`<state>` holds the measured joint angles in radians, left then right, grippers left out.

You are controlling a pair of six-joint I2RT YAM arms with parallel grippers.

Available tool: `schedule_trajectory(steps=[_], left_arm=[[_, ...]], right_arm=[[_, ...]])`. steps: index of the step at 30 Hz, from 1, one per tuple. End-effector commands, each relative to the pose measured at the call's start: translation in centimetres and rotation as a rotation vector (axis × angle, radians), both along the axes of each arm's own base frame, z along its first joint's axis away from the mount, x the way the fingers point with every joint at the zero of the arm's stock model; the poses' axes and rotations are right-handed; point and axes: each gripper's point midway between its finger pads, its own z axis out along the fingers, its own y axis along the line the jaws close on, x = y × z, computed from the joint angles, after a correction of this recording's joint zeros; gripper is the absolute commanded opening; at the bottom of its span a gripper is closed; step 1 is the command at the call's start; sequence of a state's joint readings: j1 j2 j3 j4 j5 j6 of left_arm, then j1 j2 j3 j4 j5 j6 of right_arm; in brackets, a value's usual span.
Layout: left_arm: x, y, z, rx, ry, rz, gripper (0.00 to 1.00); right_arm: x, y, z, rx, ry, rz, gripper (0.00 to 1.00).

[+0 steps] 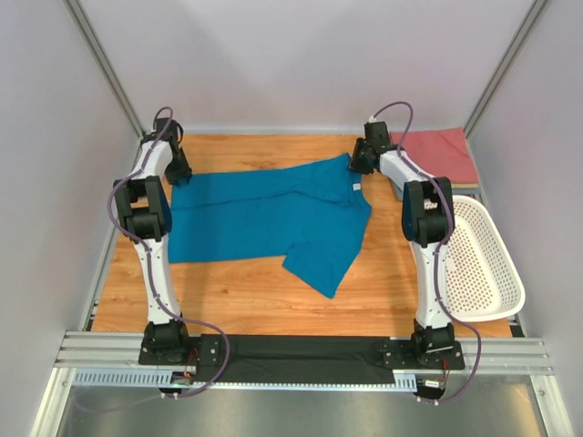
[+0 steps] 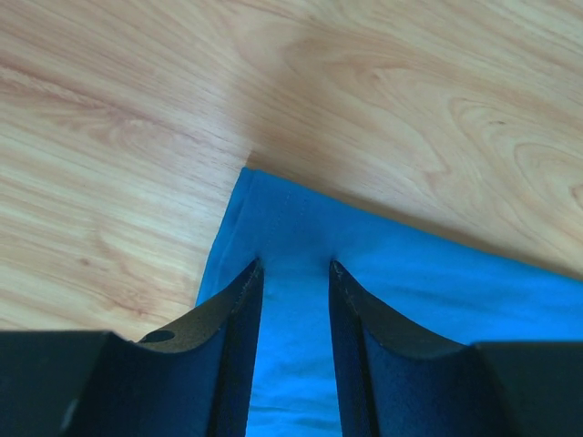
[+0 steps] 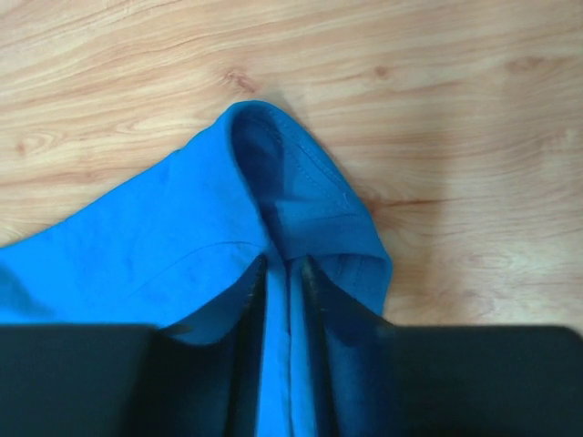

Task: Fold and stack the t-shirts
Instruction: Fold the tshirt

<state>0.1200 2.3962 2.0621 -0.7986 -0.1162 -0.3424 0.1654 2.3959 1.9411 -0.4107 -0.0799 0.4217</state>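
Observation:
A teal-blue t-shirt lies spread out on the wooden table, one sleeve pointing toward the near edge. My left gripper is down at its far left corner. In the left wrist view the jaws stand apart astride the cloth, near the hem corner. My right gripper is at the collar; in the right wrist view it is closing on a bunched fold of the teal shirt. A folded salmon-red t-shirt lies at the back right corner. The grey-blue t-shirt shows beneath it.
A white perforated basket stands at the right edge of the table, beside the right arm. A black strip runs between the arm bases along the near edge. White walls close in the left, back and right sides.

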Motion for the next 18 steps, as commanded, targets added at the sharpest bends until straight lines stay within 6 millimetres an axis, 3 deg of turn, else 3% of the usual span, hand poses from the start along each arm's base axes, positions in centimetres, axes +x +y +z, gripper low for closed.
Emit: schedule_trajectory(steps=[1,4,8,9,10,12,14,18], left_arm=[[-1.1,1.3,-1.3,0.004,0.049,0.064,0.43],[-1.3,1.5,-1.7,0.005,0.062,0.079,0.43],[-1.6,1.8,-2.1,0.018,0.076,0.097,0.43],[-1.7,2.0,-2.1,0.023,0.078,0.099,0.43],[-1.8,2.0,-2.1,0.026,0.080,0.100,0.43],[-1.9,2.2,-2.0,0.035,0.085,0.107,0.43],[-1.9,2.2,-1.8,0.029,0.081,0.109,0.43],[-1.5,1.4,-0.5,-0.009,0.047,0.106,0.43]], right_arm=[[1.2,0.5,0.8,0.055,-0.046,-0.063,0.20],[0.2,-0.8,-0.5,0.030,0.012,-0.139,0.10],[-1.9,-2.3,-1.4,0.012,0.058,-0.257,0.09],[-2.2,-2.8,-0.4,0.006,0.043,-0.289,0.08],[-3.4,-3.2,-1.5,-0.003,0.068,-0.310,0.08],[-3.5,-3.7,0.0,0.021,0.025,-0.364,0.07],[-4.5,-4.0,-0.4,0.020,0.035,-0.395,0.07],[-4.2,-3.8,1.2,0.026,-0.006,-0.393,0.09]])
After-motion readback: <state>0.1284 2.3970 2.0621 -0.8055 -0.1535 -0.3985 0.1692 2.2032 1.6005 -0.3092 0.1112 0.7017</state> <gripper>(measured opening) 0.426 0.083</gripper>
